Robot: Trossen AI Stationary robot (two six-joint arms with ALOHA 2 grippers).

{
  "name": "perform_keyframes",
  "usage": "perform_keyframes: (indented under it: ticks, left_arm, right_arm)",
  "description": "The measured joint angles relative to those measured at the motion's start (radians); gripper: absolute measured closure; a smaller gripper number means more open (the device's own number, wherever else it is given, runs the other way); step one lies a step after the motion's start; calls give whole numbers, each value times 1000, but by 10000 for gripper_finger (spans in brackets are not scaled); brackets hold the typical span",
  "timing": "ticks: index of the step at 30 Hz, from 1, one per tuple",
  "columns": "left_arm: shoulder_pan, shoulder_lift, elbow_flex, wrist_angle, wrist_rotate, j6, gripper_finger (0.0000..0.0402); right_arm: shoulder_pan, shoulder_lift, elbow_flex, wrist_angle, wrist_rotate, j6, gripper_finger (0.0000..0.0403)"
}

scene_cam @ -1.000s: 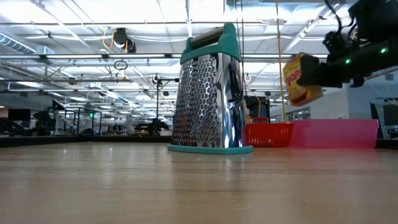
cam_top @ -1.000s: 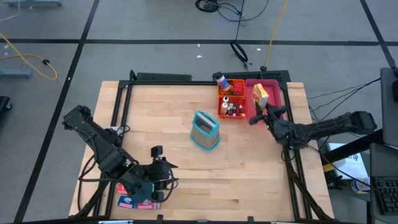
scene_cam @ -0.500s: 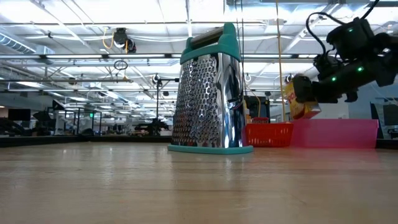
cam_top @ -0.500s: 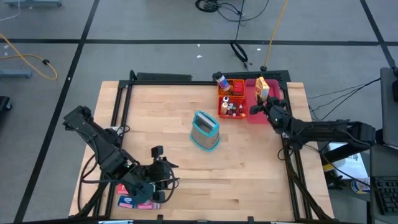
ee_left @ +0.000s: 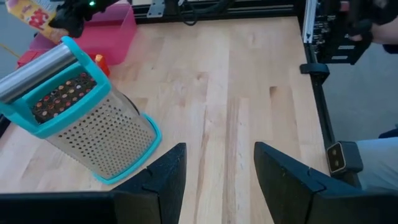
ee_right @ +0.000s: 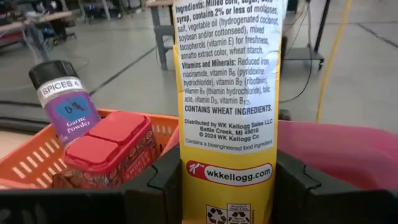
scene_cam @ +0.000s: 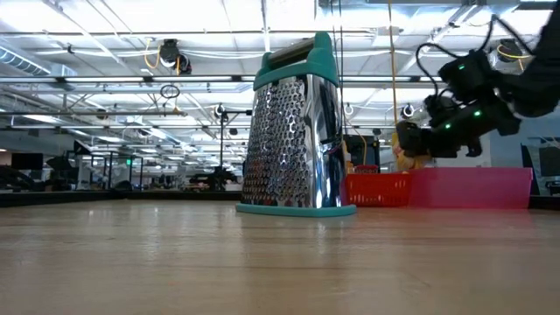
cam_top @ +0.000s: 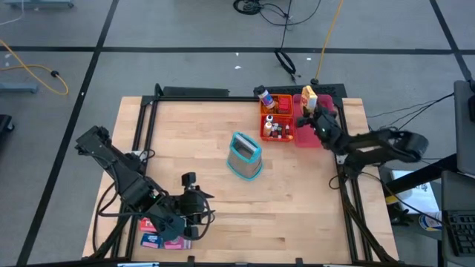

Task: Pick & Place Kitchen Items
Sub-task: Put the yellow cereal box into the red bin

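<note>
The right gripper clamps a yellow cereal box above the pink tray. The left gripper, near the cheese grater, stands parted and empty.

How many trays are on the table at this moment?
2. An orange tray holding spice jars sits at the table's far edge, and a pink tray stands directly beside it on the right arm's side, under the right gripper with its yellow box.
</note>
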Motion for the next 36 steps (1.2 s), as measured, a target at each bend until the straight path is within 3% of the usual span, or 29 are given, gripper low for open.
perform_keyframes:
  ticks: [3, 10, 21, 29, 36]
  left_arm:
    - [9, 0, 0, 0, 0, 1, 213]
    - [20, 0, 0, -2, 0, 3, 213]
    - [41, 0, 0, -7, 1, 46, 213]
    - [45, 0, -3, -12, 1, 51, 213]
    - [57, -2, -59, 2, 1, 44, 213]
  right_arm:
    - [-37, 96, 60, 20, -47, -31, 250]
    - [-90, 248, 165, 48, -48, -100, 250]
    - [-141, 444, 171, 276, -77, -55, 245]
    - [-139, 480, 170, 321, -155, -55, 216]
    - [-116, 481, 170, 314, -158, -125, 214]
